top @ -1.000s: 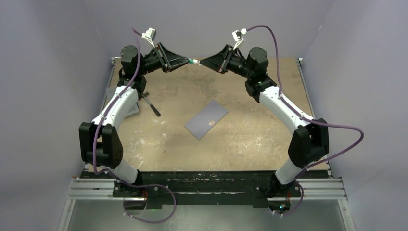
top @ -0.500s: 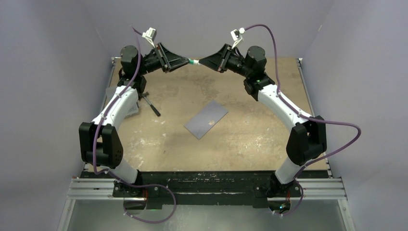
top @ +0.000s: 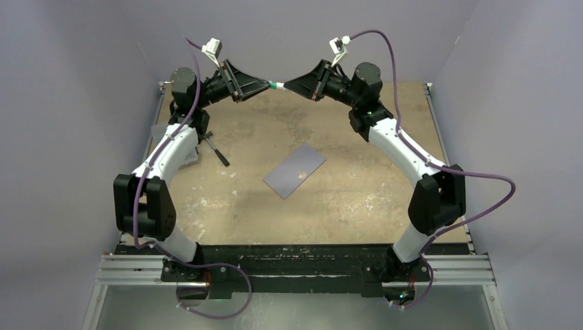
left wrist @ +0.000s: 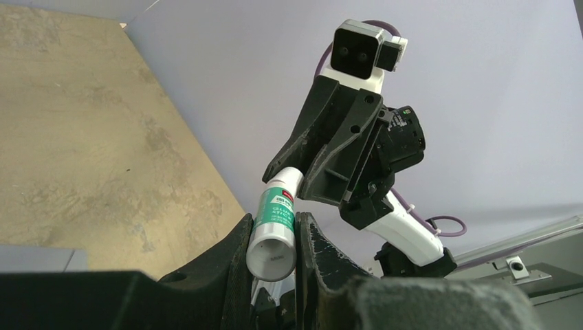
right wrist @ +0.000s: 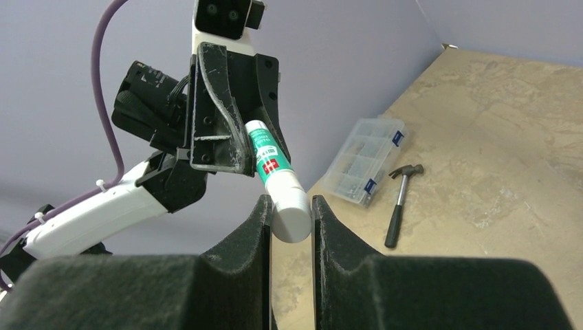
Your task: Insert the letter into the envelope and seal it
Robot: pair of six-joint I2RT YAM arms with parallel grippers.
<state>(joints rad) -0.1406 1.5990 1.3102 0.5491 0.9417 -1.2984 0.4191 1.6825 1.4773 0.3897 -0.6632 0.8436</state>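
Observation:
The grey-blue envelope (top: 295,170) lies flat at the middle of the table, with a small pale spot on it. The letter is out of view. High over the table's far edge, my left gripper (top: 267,86) and right gripper (top: 284,86) meet tip to tip. Both are shut on one green-and-white glue stick (top: 276,86). In the left wrist view the left gripper (left wrist: 273,240) clamps the stick's base (left wrist: 275,220). In the right wrist view the right gripper (right wrist: 291,213) clamps the white cap end of the glue stick (right wrist: 275,168).
A hammer (top: 216,151) lies on the table at the left, beside the left arm. A clear ribbed plastic box (right wrist: 364,159) sits next to the hammer (right wrist: 399,203) near the left wall. Grey walls close in the table on three sides.
The right arm's wrist and elbow have shifted slightly to the left. Both grippers stay shut on the glue stick, and the envelope has not moved.

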